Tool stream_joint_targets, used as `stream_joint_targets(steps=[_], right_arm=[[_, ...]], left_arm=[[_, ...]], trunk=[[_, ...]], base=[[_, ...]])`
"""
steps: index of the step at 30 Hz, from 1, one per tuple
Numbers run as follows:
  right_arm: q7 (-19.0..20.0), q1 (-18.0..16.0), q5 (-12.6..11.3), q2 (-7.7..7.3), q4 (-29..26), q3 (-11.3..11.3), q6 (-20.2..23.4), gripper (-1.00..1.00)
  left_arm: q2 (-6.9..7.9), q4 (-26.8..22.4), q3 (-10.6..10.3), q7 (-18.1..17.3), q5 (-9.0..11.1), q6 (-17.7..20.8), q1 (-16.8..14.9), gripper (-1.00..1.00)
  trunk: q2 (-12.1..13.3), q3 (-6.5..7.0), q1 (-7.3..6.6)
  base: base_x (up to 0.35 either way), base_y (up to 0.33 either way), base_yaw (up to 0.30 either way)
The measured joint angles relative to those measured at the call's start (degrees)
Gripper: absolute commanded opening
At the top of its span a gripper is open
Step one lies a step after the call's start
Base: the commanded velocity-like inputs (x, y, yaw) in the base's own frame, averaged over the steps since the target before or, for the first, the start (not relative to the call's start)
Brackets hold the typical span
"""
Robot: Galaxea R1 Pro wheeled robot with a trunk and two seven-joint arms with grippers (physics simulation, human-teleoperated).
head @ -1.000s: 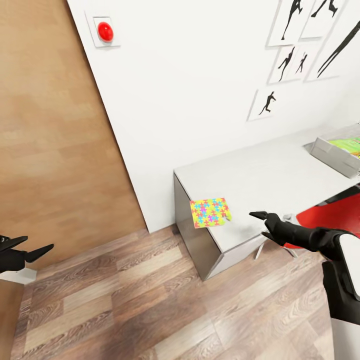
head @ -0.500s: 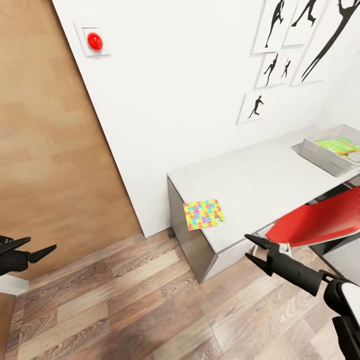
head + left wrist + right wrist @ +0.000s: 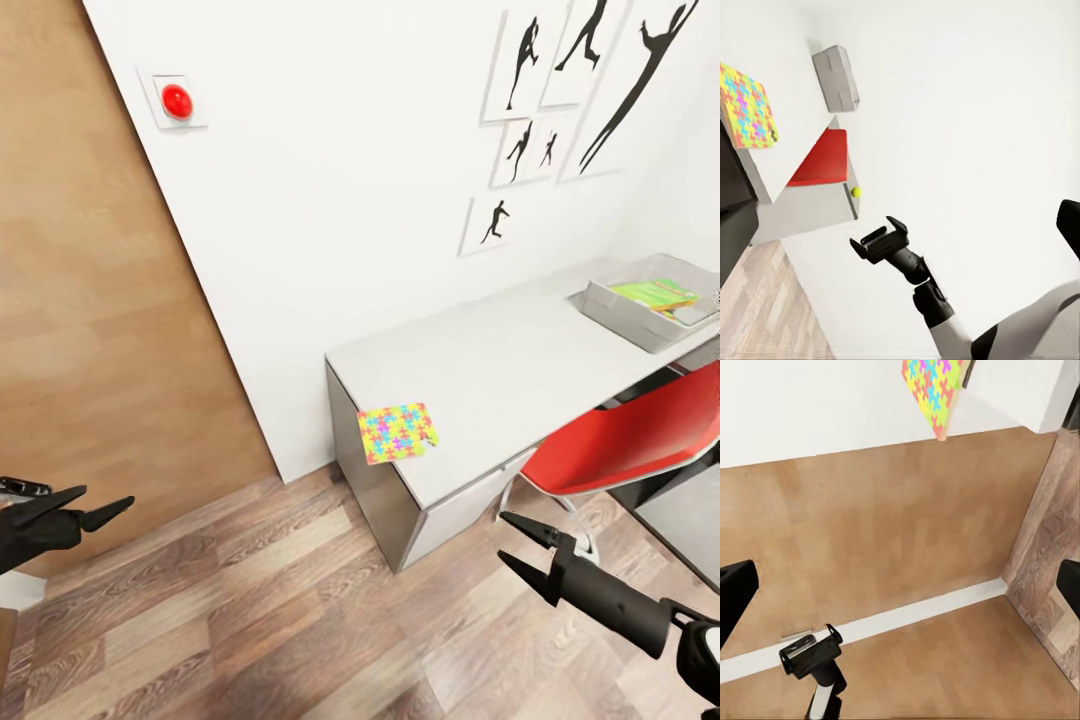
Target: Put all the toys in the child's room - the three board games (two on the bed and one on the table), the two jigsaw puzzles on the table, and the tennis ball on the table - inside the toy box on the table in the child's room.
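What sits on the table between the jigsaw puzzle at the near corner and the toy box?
Nothing: in the head view the table top is bare between the jigsaw puzzle and the toy box.

Open floor (image 3: pixel 280 600) lies before the table (image 3: pixel 500 370); a red chair (image 3: pixel 620 440) blocks its front right.

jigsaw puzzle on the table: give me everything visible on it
The jigsaw puzzle is a thin flat rectangle printed with small yellow, pink, green and blue puzzle pieces. It lies flat near the corner of the pale grey table, its edge overhanging the table's end slightly. Both grippers are away from it; only the table touches it.
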Motion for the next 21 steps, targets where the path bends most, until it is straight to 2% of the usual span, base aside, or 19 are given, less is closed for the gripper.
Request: stream_joint_targets(steps=[3, 4, 6, 7, 8, 9, 11, 15, 21], right_arm=[[2.2, 1.6, -0.2, -0.53, 0.0, 0.0, 0.0, 1.0], [3.4, 2.7, -0.2, -0.86, 0.0, -0.1, 0.0, 1.0], [4.3, 3.8, -0.3, -1.15, 0.0, -0.1, 0.0, 1.0], [4.9, 4.7, -0.3, -1.32, 0.0, -0.1, 0.1, 1.0], [5.1, 5.2, -0.4, -1.37, 0.0, -0.1, 0.1, 1.0], [5.5, 5.8, -0.3, -1.39, 0.0, 0.0, 0.1, 1.0], [5.8, 6.5, -0.4, -1.41, 0.0, 0.0, 0.1, 1.0], [6.0, 6.9, -0.3, -1.45, 0.0, 0.1, 0.1, 1.0], [5.9, 7.1, 0.6, -1.22, 0.0, 0.2, 0.1, 1.0]], left_arm=[[-1.68, 0.0, 0.0, 0.0, -2.2, -0.2, 0.5, 1.0], [-2.84, 0.0, 0.0, 0.1, -4.1, -0.2, 0.9, 1.0], [-3.86, 0.0, 0.0, 0.1, -6.4, -0.2, 1.1, 1.0], [-4.55, 0.0, 0.0, 0.1, -8.8, -0.3, 1.2, 1.0], [-4.82, 0.0, 0.0, 0.1, -10.0, -0.3, 1.3, 1.0], [-5.24, 0.0, 0.0, 0.2, -12.2, -0.3, 1.4, 1.0], [-5.91, 0.1, 0.0, 0.1, -14.7, -0.4, 1.4, 1.0], [-6.81, 0.2, 0.2, -0.1, -16.7, -0.3, 1.5, 1.0], [-7.23, 0.3, 0.4, 0.0, -17.6, -0.2, 1.5, 1.0]], trunk=[[0.0, 0.27, 0.0], [0.0, 0.36, 0.0], [0.0, 0.54, 0.0], [0.0, 0.62, 0.0], [0.0, 0.72, 0.0], [0.0, 0.81, 0.0], [0.0, 1.0, 0.0], [0.0, 1.37, 0.0], [0.0, 1.94, 0.0]], base=[[0.0, 0.0, -0.025], [0.0, 0.0, -0.013], [0.0, 0.0, -0.009], [0.0, 0.0, -0.005], [0.0, 0.0, -0.003], [0.0, 0.0, -0.003], [0.0, 0.0, -0.002], [0.0, 0.0, 0.0], [0.0, 0.0, 0.0]])
